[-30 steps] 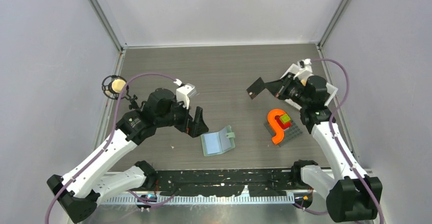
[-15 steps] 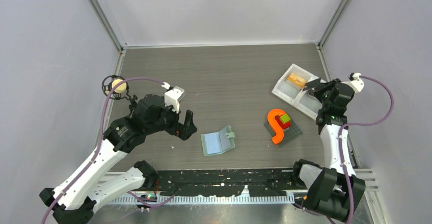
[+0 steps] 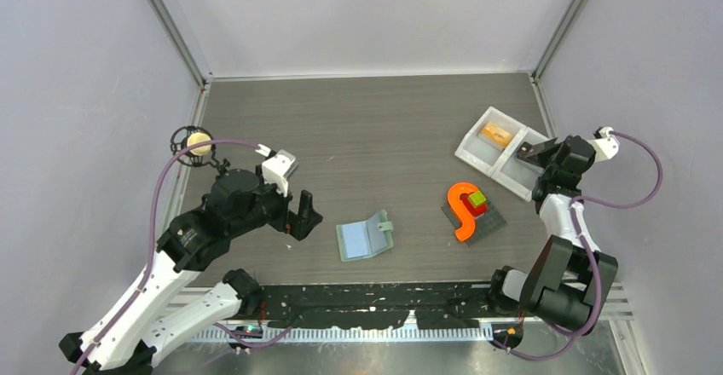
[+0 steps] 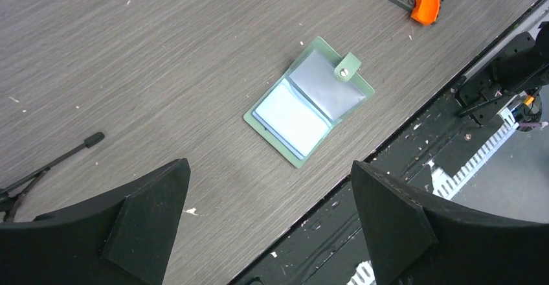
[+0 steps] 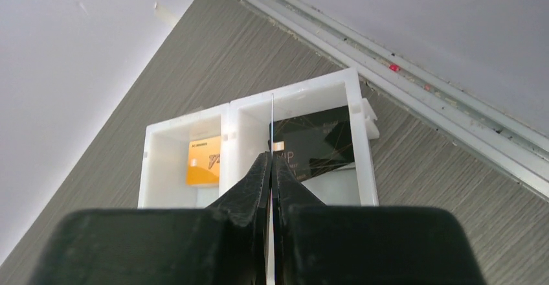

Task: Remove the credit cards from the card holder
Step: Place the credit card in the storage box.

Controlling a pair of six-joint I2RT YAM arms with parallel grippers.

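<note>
As the right jaws pinch a card (image 5: 272,113) edge-on over the white tray (image 5: 294,94), depositing seems underway; next, release it there. The card holder (image 4: 309,100) lies open on the counter (image 4: 129,52) beyond the wide left jaws.

Place: a robotics lab test cell, built for trials rather than for living or selling.
Walls: plain pale panels (image 3: 358,17) close the far, left and right sides, joined by bare aluminium posts (image 3: 170,25).
Work surface: a grey wood-grain table (image 3: 375,119), flecked with small white specks.
Machines: the left arm (image 3: 170,256) and the right arm (image 3: 567,222), white and black, stand at the near edge on a black perforated rail (image 3: 375,307).
Wiring: purple cables (image 3: 230,142) loop openly off the arms.
Props: loose practice items lie on the table, namely a grey brick plate (image 3: 488,222) carrying an orange S-shape, a white two-compartment tray (image 3: 469,142) at the far right, and a small green card holder (image 3: 367,237) near the middle.
</note>
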